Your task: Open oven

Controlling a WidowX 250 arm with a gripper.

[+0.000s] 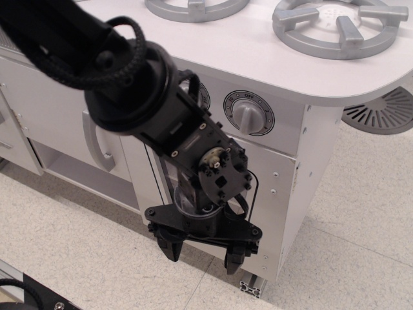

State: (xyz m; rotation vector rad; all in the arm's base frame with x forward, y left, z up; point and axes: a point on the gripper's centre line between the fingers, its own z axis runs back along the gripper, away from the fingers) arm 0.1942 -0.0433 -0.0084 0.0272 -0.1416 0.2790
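The black gripper [203, 250] hangs low in front of the white toy-kitchen oven [284, 187], its two fingers spread wide and pointing down toward the speckled floor [77, 245], holding nothing. The arm hides most of the oven door. A grey knob [248, 115] shows above it, under the countertop with two silver burner grates [340, 27]. A curved silver handle [95, 143] sits to the left.
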